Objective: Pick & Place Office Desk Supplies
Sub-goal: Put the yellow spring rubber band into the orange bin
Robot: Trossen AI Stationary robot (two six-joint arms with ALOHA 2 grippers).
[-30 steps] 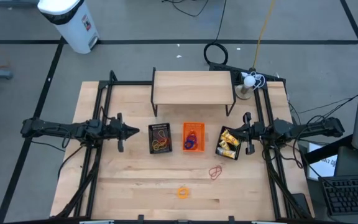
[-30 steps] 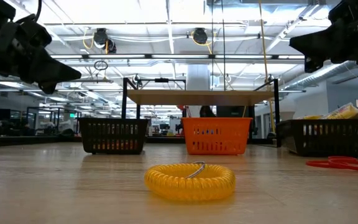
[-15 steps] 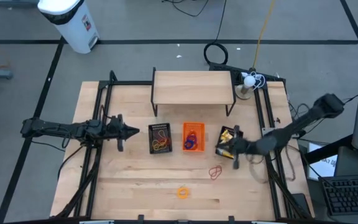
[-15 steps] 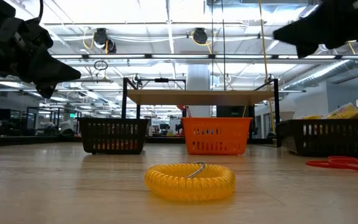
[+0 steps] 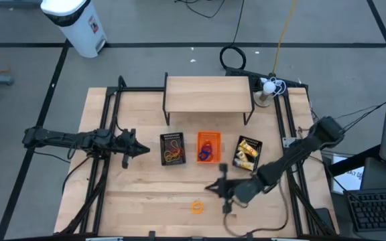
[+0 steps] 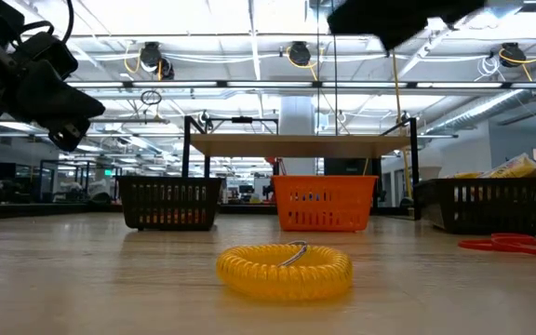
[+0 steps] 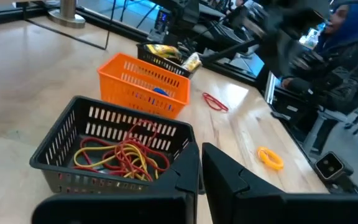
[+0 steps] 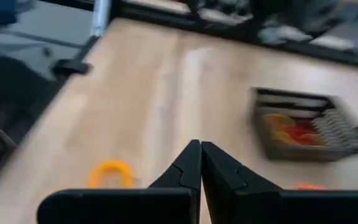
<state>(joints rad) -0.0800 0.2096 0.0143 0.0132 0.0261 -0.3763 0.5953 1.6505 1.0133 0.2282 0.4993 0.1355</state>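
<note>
Right gripper clenched on nothing above table, near yellow coil ring lying loose; red rubber bands loose nearby. Left gripper clenched, empty, beside left black mesh tray.

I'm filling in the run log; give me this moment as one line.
right end effector: shut, empty, above table near yellow coil | left end effector: shut, waiting beside left black tray

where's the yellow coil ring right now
In the high view the yellow coil ring lies loose on the bare table near its front edge, in front of the orange tray, just left of the right hand, which is shut and empty.
</note>
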